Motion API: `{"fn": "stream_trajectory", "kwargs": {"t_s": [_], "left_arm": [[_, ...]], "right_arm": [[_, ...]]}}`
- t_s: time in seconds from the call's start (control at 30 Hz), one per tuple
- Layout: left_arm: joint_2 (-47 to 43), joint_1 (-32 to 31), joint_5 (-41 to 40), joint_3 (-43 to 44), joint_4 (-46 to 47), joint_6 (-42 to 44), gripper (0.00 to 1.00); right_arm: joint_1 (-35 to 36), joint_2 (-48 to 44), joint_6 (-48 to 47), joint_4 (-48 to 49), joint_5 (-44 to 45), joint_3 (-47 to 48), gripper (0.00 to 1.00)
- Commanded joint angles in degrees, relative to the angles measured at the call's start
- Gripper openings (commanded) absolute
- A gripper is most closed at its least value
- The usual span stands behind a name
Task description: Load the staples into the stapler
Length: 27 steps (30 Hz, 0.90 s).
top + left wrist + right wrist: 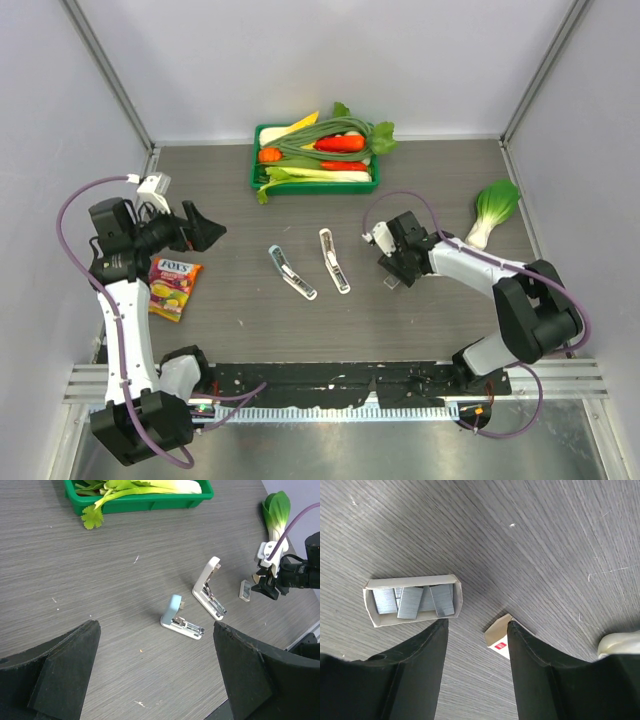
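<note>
Right claw [477,625] hangs half-open and empty beside the staples [412,601], lying uncovered in their tray on the worktop [545,540] near the white stapler [334,262], opposite the blue stapler [290,272]; I judge unboxing done, loading not yet begun, left claw [212,228] wide and idle.

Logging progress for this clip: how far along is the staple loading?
Done: the blue stapler and white stapler lie hinged open; the staple tray is out of its sleeve, strips exposed. In hand: nothing; the right fingers hover open beside the tray, left fingers open. Left: seat a strip in a stapler.
</note>
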Motion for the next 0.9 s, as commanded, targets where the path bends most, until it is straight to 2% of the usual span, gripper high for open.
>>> {"fn": "stream_trajectory", "kwargs": {"t_s": [0.0, 0.17, 0.43, 0.87], "left_arm": [[-1.2, 0.6, 2.1, -0.3, 2.2, -0.1, 1.00], [-1.2, 0.8, 2.5, -0.5, 2.7, -0.5, 1.00], [-1.6, 1.3, 2.4, -1.1, 3.3, -0.6, 1.00], [-1.4, 1.6, 2.9, -1.5, 3.8, -1.2, 1.00]], "right_arm": [[0.1, -4.1, -2.5, -3.5, -1.6, 2.9, 0.54], [-0.1, -6.8, -3.8, -5.6, -5.7, 4.4, 0.51], [-0.4, -0.7, -1.6, -2.7, -10.9, 7.8, 0.40], [-0.4, 1.2, -1.5, -0.7, -12.4, 5.9, 0.37]]}}
